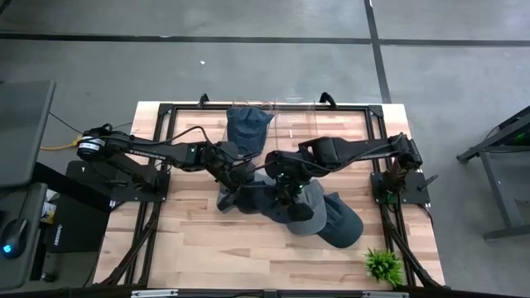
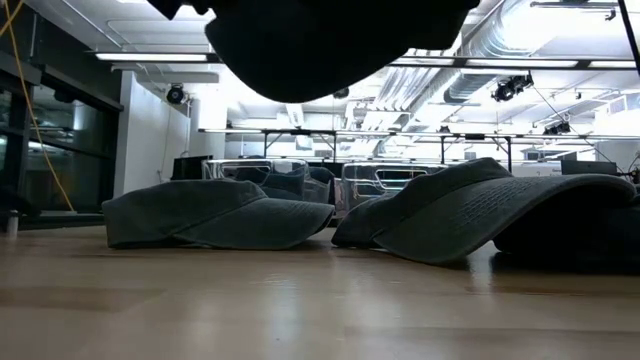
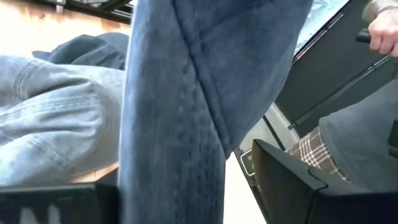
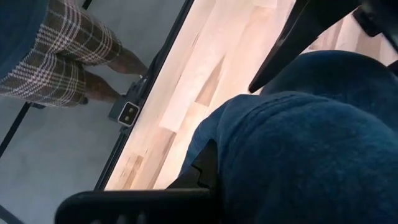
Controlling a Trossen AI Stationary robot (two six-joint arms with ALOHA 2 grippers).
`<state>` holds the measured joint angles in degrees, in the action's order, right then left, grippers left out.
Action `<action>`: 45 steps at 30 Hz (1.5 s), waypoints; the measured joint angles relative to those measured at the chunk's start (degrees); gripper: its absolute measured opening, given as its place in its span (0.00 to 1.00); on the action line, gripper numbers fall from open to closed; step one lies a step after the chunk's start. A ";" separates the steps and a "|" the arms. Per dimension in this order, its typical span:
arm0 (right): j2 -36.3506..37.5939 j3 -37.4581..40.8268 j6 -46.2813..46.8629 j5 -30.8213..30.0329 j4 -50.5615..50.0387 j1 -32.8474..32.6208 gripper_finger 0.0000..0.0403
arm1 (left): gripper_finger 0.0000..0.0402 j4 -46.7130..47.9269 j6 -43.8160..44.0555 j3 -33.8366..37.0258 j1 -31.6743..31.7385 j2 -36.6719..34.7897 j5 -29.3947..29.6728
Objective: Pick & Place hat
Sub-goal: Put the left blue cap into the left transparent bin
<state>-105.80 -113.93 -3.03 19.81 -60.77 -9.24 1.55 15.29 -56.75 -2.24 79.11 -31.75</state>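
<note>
Hat, dark blue, is held up in the air over mid-table with both arms reaching in over it. Left gripper comes in from nine o'clock, its fingers around hat fabric; whether it is clenched I cannot tell. Right gripper angles in from three o'clock, clamped shut on the hat. Another cap lies at four o'clock, a denim one at twelve. Wooden table, a small green plant at its five o'clock corner, grey floor around.

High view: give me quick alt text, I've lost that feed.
Both arms meet over a pile of dark hats mid-table, left gripper and right gripper raised above them with a hat. Another blue hat lies at the far edge; a small green plant sits at one corner.
</note>
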 joint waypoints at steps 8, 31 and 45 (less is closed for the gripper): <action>0.00 0.00 0.13 -0.13 1.45 0.62 0.00 | 0.20 -0.60 -0.63 0.00 0.00 0.00 -0.82; 0.34 0.02 5.16 -2.42 1.53 0.64 0.23 | 0.00 -0.11 -3.04 0.00 0.00 -0.02 -2.47; 8.27 0.02 12.92 -10.85 -10.54 1.25 0.59 | 0.00 -0.10 -2.80 0.03 0.08 -0.37 3.25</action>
<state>-97.53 -113.91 9.90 8.96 -71.31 -7.99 1.45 12.49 -56.72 -2.16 78.74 -28.50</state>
